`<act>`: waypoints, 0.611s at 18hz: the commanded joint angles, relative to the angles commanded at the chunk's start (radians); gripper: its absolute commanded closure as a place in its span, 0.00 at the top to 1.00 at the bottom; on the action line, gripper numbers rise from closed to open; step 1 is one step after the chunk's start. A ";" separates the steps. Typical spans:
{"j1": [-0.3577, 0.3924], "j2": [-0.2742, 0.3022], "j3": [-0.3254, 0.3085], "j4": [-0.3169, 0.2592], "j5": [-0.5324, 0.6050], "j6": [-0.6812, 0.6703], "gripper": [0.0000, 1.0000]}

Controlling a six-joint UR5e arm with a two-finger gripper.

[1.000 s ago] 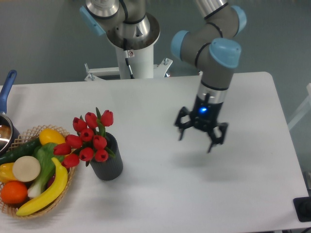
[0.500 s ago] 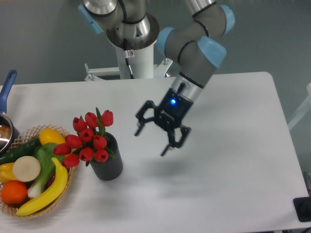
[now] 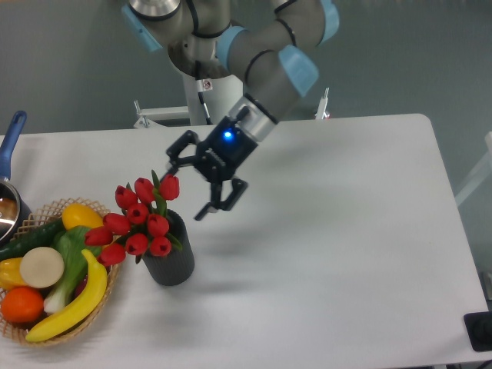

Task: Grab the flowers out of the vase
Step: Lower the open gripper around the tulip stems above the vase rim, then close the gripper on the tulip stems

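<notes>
The flowers [image 3: 139, 221], a bunch of red tulip buds with green leaves, stand in the dark ribbed vase [image 3: 171, 257] at the left of the white table. My gripper [image 3: 184, 189] is open and empty. It hangs tilted in the air just right of and slightly above the topmost tulip buds, close to them but apart. Its fingers [image 3: 207, 207] point down and to the left.
A wicker basket [image 3: 108, 288] with a banana, orange, pepper and greens sits left of the vase, touching or nearly touching it. A blue-handled metal pot [image 3: 9, 192] is at the far left edge. The arm's base stands behind the table.
The gripper has swung left across the table, from the middle right to beside the flowers, tilting over as it went. It stayed open. Flowers and vase have not moved.
</notes>
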 joint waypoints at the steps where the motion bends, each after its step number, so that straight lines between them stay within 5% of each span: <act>1: -0.014 -0.015 0.017 -0.002 0.000 0.000 1.00; 7: -0.051 -0.084 0.114 -0.002 -0.006 -0.009 1.00; 11: -0.055 -0.091 0.103 -0.003 -0.003 -0.011 0.99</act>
